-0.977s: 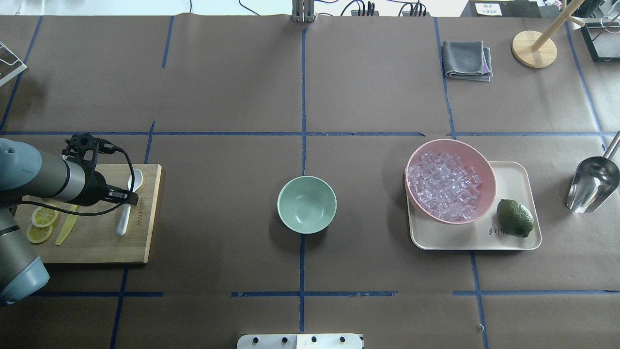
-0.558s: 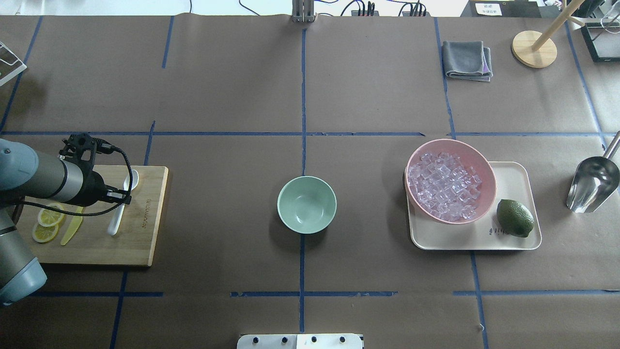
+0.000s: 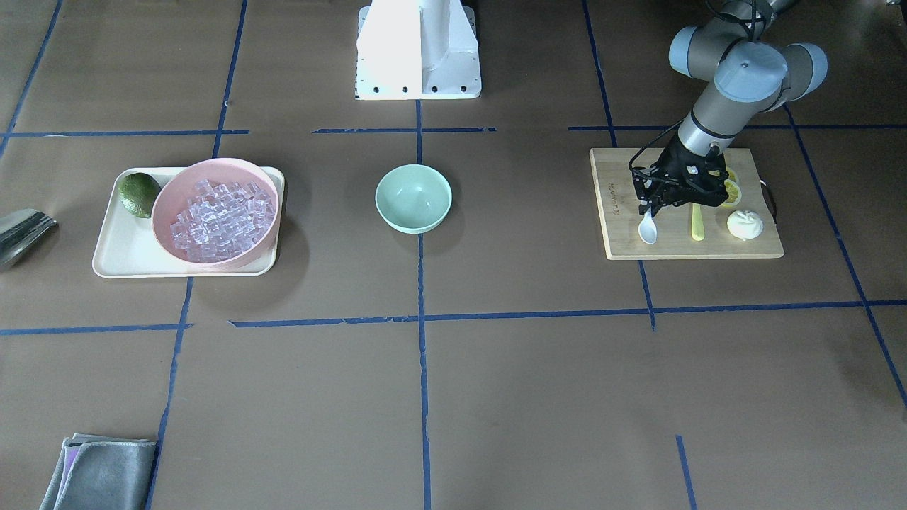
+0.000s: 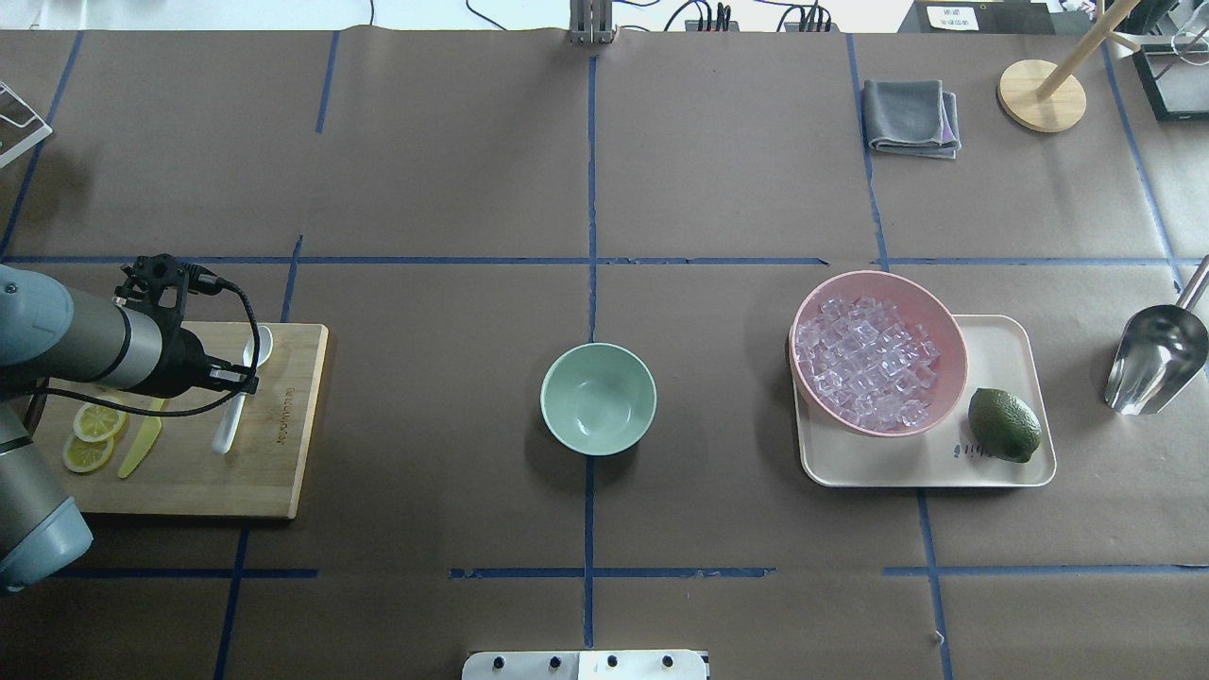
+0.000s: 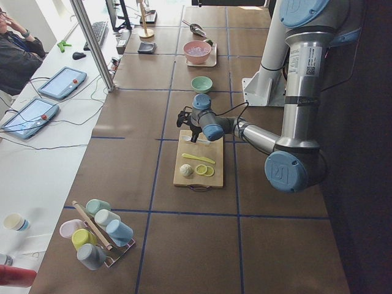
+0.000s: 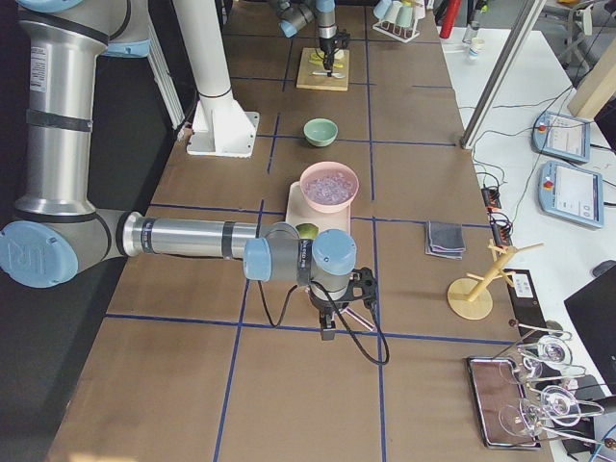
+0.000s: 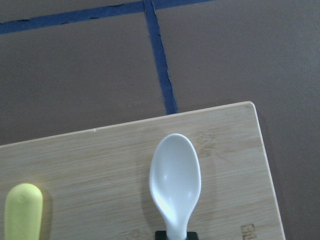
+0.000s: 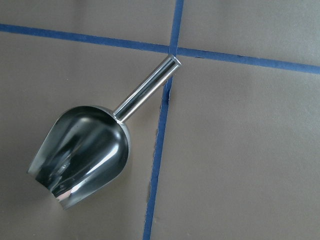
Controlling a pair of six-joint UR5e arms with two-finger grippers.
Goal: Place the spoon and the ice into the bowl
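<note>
— Where did we have the left end effector [image 4: 243,382]?
— Clenched on the spoon [image 7: 175,185] handle, its scoop low over the cutting board [image 4: 274,472] at the tabletop's [image 4: 453,170] left end.
— And the right end effector [image 6: 326,333]?
— We could not tell its state; it hung above the metal scoop [image 8: 80,155].
— The green bowl [image 4: 598,398]?
— Mid-tabletop, well apart from the spoon. The ice [image 4: 864,364] sat in the pink bowl [image 4: 949,326].

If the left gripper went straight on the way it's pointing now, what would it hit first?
Most likely the spoon. The left gripper points down at its handle, with the cutting board just beneath. Whether the fingers already touch the handle is unclear.
</note>
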